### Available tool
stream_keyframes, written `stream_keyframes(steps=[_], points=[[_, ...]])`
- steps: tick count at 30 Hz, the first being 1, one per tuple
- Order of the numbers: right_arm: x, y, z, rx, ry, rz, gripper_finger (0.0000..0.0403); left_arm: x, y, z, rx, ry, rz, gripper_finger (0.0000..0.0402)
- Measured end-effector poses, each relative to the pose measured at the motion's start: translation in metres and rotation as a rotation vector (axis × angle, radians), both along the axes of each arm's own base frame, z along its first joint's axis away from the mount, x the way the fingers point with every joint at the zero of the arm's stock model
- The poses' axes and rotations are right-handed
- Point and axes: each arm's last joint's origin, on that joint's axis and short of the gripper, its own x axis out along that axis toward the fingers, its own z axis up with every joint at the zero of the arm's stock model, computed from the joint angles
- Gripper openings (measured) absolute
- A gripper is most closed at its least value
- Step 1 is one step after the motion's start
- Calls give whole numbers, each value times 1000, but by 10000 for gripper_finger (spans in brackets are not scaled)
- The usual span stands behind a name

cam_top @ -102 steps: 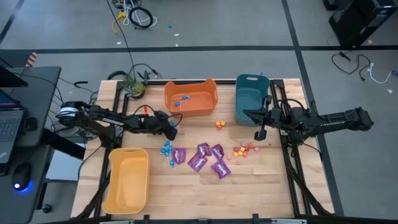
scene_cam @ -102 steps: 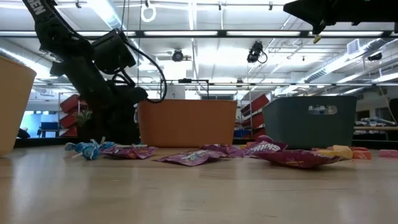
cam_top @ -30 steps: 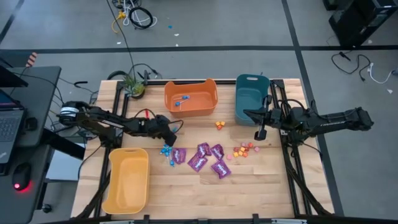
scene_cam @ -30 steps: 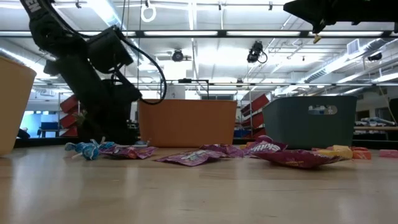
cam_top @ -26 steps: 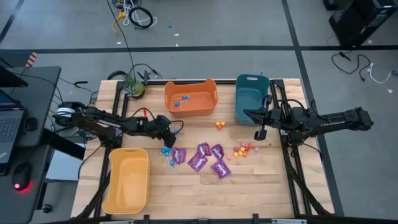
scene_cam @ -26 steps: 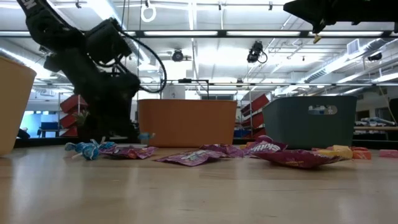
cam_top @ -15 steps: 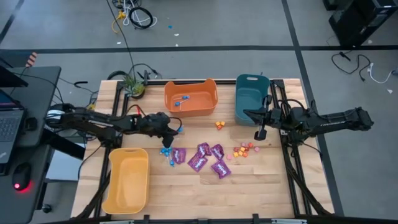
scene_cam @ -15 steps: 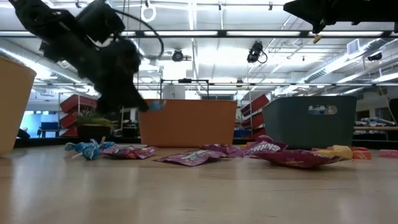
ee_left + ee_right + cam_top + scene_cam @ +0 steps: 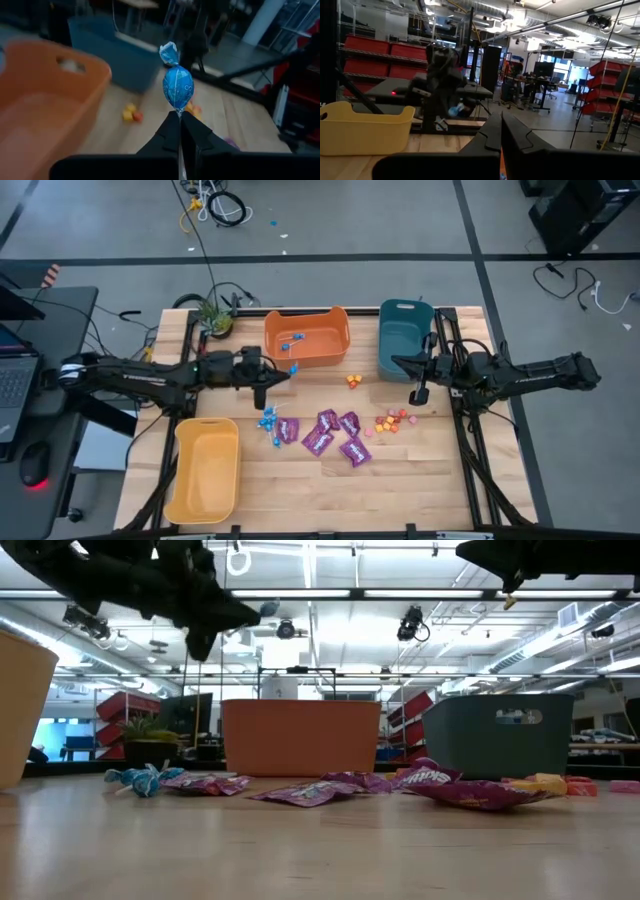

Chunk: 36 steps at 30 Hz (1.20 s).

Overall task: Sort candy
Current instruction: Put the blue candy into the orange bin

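Observation:
My left gripper hangs above the table just in front of the orange bin, shut on a blue-wrapped lollipop. More blue lollipops lie on the table below it, next to several purple packets. Small orange and pink pieces lie right of the packets, and a few more near the bins. My right gripper waits shut and empty, raised in front of the teal bin. My left gripper pinches the lollipop's thin stick between its two fingertips, just below the wrapped head. The fingers reach nearly level toward the table's right, along the stick. The blue head sticks out beyond the fingertips, lifted clear of the table.
A yellow bin stands at the near left. The orange bin holds a couple of blue sweets. A small plant sits at the far left corner. Bare wood lies along the near edge.
My left gripper has risen from the lollipop pile with one blue lollipop and drawn a little toward the far edge and the orange bin. It has tipped from pointing down to nearly level. The lollipop is now lifted clear of the table.

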Motion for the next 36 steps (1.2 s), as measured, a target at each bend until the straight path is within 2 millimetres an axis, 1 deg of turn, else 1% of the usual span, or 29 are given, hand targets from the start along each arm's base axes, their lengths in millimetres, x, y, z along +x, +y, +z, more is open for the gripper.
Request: stream_keyframes(steps=[7,13,22,26,32,36], points=[[0,0,1,22,-10,4,0,-4,21,7,81,-49,87,0],[0,0,1,22,-11,5,0,-9,39,11,101,-72,143,0],[0,0,1,22,-11,5,0,-11,62,26,159,-21,187,0],[0,0,1,22,-11,4,0,-16,72,24,161,35,222,0],[0,0,0,22,-11,4,0,-21,85,22,153,48,251,0],[0,-1,1,22,-11,0,0,-21,95,16,136,71,258,0]])
